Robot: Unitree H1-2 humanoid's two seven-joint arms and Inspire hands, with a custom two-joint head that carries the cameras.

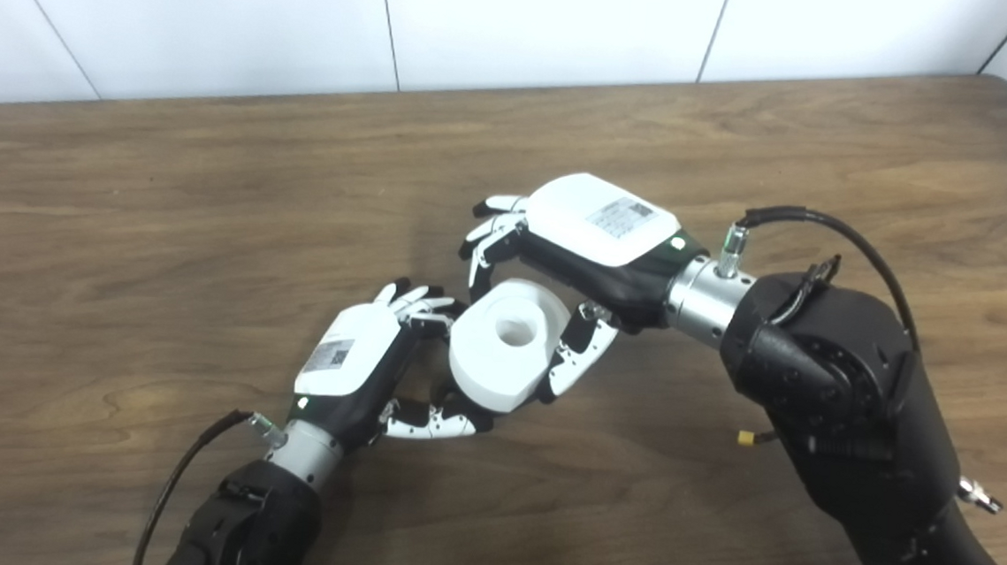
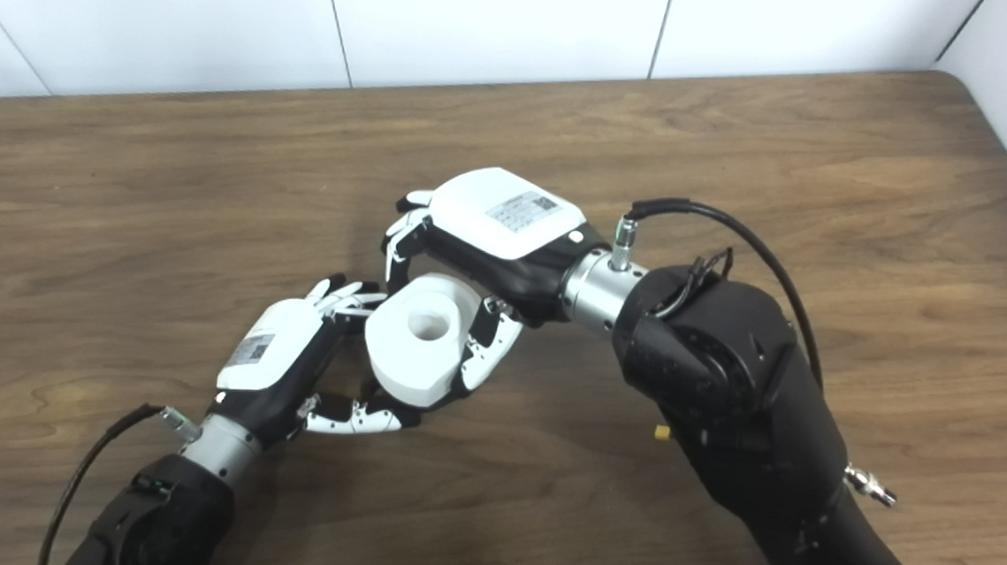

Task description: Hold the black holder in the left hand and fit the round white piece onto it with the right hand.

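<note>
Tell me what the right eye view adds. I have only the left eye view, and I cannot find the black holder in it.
Observer: It shows no clear holder either. The round white piece hides whatever the left hand has, and only a dark sliver shows under the piece's near edge.
Operator: Check the right hand's grip.
Observer: The right hand has its fingers over the piece's far rim. From this side its thumb lies against the piece's near right wall.
Operator: Report the space to the right.
Observer: More bare table shows beyond the right arm here, out to the edge by the wall.
</note>
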